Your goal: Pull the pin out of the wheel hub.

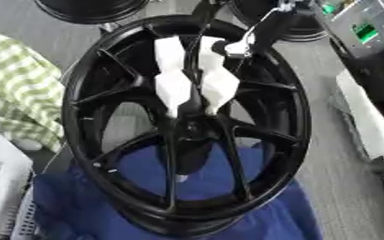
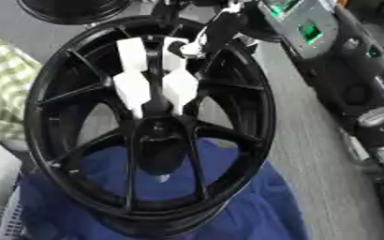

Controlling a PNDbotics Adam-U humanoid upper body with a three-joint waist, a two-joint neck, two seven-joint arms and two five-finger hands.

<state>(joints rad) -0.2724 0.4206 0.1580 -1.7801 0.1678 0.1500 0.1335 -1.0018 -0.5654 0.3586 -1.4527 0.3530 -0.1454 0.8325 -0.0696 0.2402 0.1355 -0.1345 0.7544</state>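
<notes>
While the wheel hub [image 1: 80, 117] is propped rim-down on the blue cloth [image 1: 285, 220], its open face is turned to the camera, and the right hand [image 1: 197, 84] is seen reaching down from the top edge onto the spokes. Two columns of white blocks stand a little apart, side by side, on the wheel, with the hand's dark fingertip at the upper right block, near the far rim. Nothing is seen curled round or clamped, and the thumb cannot be made out.

What is taken for the pin [image 2: 161, 177] shows as a small pale tip at the lower end of a dark stub that hangs below the centre bore. It therefore lies well away from the fingertip, on the near side of the centre. Its long axis is judged to run down the view, roughly in line with the columns of blocks. This hand is the only one placed for the pull; the left hand is not shown.

Now the count: one hub in work, one pin, one hand, one blue cloth. Two more dark wheels [image 1: 93, 8] are cut off at the far edge, and a checked cloth [image 1: 15, 89] lies to the left.
</notes>
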